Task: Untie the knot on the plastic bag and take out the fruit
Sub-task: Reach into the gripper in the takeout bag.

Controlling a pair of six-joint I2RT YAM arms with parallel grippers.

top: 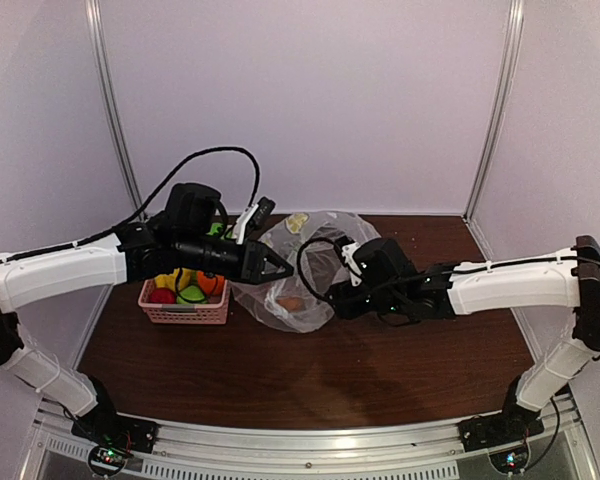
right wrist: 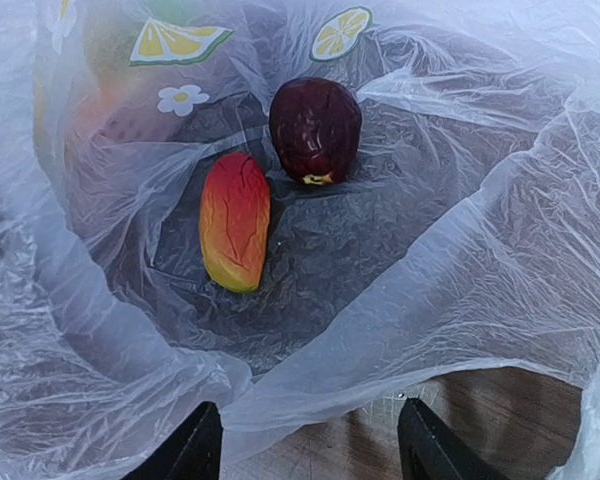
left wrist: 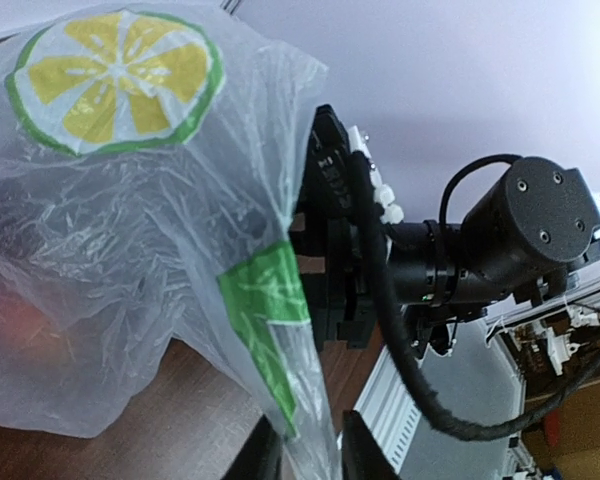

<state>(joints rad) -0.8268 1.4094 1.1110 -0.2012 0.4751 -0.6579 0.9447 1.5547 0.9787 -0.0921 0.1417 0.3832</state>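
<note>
The clear plastic bag (top: 315, 245) lies mid-table with its mouth open; no knot shows. My left gripper (top: 283, 268) is closing on a strip of the bag's film (left wrist: 280, 330); its fingers (left wrist: 365, 452) don't pinch the film (left wrist: 310, 455) yet. My right gripper (top: 332, 300) is open at the bag's mouth, its gripper (right wrist: 310, 450) over the bag's near rim (right wrist: 430, 330). Inside the bag lie a dark red round fruit (right wrist: 315, 130) and a long orange-yellow fruit (right wrist: 235, 220).
A pink slotted basket (top: 185, 313) stands left of the bag, under my left arm, holding red (top: 162, 295), green (top: 191, 294) and orange (top: 210, 283) fruit. Brown table (top: 310, 380); white walls behind and at the sides.
</note>
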